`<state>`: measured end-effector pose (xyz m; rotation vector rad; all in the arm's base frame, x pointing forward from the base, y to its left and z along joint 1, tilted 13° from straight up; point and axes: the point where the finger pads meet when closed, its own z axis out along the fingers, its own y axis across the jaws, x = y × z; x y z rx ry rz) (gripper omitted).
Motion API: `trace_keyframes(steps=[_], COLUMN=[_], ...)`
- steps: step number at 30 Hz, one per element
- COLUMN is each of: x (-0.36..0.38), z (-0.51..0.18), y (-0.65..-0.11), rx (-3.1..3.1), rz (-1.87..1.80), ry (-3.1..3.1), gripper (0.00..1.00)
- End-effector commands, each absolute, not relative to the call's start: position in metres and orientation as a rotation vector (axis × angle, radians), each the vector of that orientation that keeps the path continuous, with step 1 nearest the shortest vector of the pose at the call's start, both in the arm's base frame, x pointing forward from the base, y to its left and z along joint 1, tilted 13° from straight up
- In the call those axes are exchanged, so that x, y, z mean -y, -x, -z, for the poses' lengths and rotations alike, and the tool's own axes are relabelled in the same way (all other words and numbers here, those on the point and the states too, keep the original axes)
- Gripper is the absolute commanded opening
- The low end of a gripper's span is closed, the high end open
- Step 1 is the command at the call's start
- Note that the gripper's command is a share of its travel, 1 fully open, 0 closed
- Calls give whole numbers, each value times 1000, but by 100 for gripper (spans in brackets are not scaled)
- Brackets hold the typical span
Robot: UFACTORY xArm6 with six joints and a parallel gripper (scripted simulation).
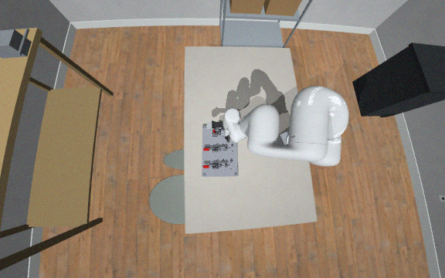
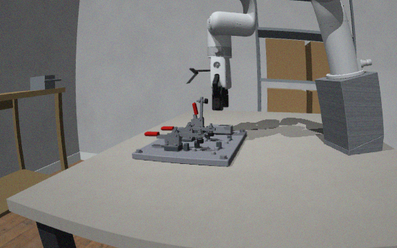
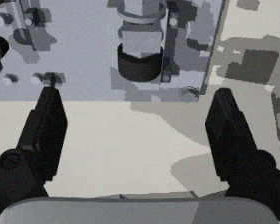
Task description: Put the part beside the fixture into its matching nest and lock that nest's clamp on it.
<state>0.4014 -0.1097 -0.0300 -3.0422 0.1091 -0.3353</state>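
The fixture plate [image 1: 219, 172] [image 2: 185, 158] [image 3: 81, 90] carries three nests. A grey block-shaped part [image 2: 223, 129] lies in the far nest; in the wrist view it shows partly under the clamp. Its exact seating cannot be told. That nest's clamp stands open: its bar is raised with the black tip [image 2: 205, 100] [image 3: 139, 66] high, and its red handle [image 1: 214, 131] [image 2: 194, 108] is up. My gripper [image 2: 220, 109] [image 3: 137, 105] is open and empty, above the far nest's robot side; the raised tip shows ahead of its fingers in the wrist view.
The middle clamp's red handle [image 1: 206, 149] [image 2: 167, 128] and the near clamp's red handle [image 1: 205, 167] [image 2: 151, 133] lie low, their bars down over nests without a visible part. The table [image 1: 261, 193] [image 2: 198, 203] surrounds the plate. A shelf rack stands behind.
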Motion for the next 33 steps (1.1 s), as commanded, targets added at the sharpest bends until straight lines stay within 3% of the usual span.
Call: trace_keyframes(steps=[1, 2, 3, 33], x=[110, 110, 110, 110], z=[29, 29, 29, 29], y=[-402, -402, -402, -402], rx=[-109, -109, -109, -109], rz=[340, 340, 340, 340], ry=[3043, 3043, 3043, 3043], gripper=[100, 100, 0, 0])
